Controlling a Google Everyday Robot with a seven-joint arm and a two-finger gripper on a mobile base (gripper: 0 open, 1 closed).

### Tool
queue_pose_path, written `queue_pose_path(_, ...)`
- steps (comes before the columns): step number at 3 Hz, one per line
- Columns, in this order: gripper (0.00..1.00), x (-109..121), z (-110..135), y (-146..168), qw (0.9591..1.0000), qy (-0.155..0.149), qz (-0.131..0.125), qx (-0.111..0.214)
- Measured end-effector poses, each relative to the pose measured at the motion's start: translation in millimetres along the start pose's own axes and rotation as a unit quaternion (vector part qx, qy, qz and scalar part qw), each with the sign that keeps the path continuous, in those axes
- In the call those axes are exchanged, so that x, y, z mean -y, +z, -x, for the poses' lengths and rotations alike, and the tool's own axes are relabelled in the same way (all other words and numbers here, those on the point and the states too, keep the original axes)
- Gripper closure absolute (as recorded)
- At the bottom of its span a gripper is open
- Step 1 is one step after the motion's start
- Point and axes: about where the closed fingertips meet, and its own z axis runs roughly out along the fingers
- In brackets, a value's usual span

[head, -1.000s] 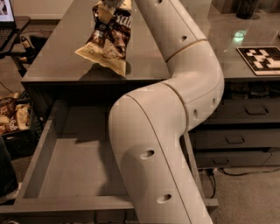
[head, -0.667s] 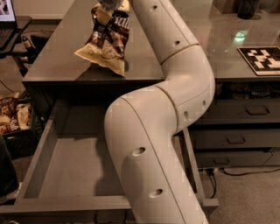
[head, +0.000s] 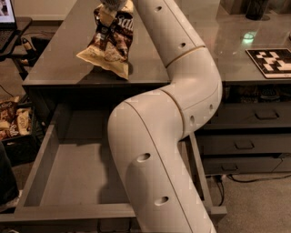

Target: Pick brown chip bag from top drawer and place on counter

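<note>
Keeps tool (head: 112, 3) at top of brown chip bag (head: 111, 42); grip state cannot be told. Rests bag upright on far-left tabletop (head: 59, 61), beyond open top drawer (head: 68, 182). Shifts only elbow (head: 145, 127) leftward.

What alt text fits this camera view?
The brown chip bag stands on the counter, its top at the gripper by the frame's upper edge. The top drawer below is open, the white arm crossing in front.

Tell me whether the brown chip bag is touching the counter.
Touching. The camera view shows the brown chip bag resting its lower end on the counter, shadow meeting it without a gap. The gripper is at the bag's top.
</note>
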Motion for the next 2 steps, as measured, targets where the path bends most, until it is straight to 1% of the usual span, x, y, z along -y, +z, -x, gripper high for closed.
queue_pose_path(2,0.11,0.0,0.0,0.1,1.0000,0.000,0.000,0.000)
